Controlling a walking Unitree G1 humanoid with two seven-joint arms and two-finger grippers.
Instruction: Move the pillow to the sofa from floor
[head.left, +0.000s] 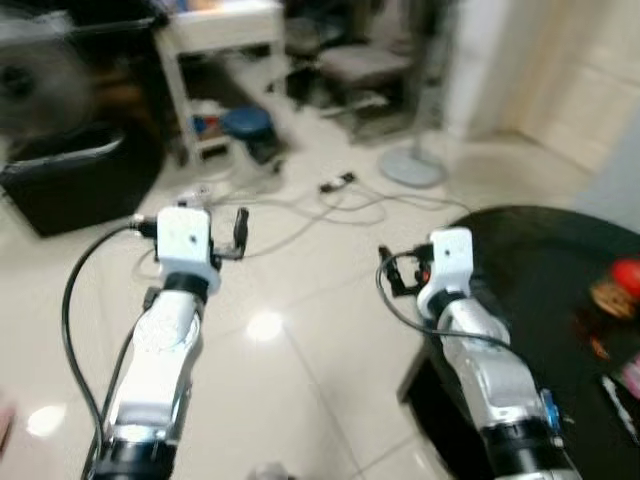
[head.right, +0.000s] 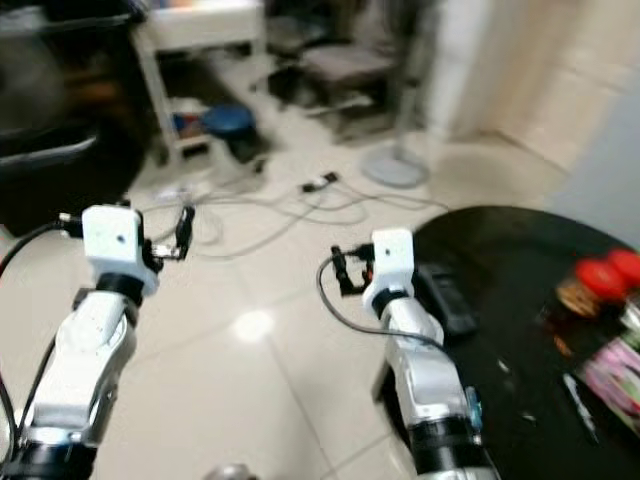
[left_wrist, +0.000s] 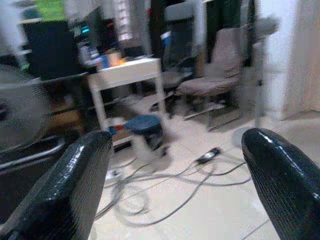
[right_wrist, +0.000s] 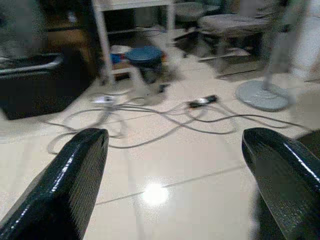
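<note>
While both arms reach forward at chest height over glossy cream floor tiles (head.left: 300, 390), I see my left gripper (left_wrist: 175, 190) with its two black fingers spread wide apart and nothing between them; my right gripper (right_wrist: 175, 185) is likewise spread wide and holding nothing. A tangle of grey cables (head.left: 300, 215) sprawls across the floor directly ahead, running to a black power strip (head.left: 337, 183) and a white one (right_wrist: 104, 99). Beyond the cables stands a white table (head.left: 215, 40) with a blue-lidded container (head.left: 246, 124) beside its leg, and a grey chair (left_wrist: 210, 75) farther back. The round base of a pedestal fan (head.left: 410, 167) sits on the tiles to the right of the cables. A black bin (head.left: 80, 175) rests on the floor at far left. Just beside my right arm is a round black table (head.right: 540, 300) carrying a dark flat device (head.right: 447, 297), red objects (head.right: 605, 275) and blurred packaging. I cannot make out the pillow or a sofa anywhere in these blurred views
</note>
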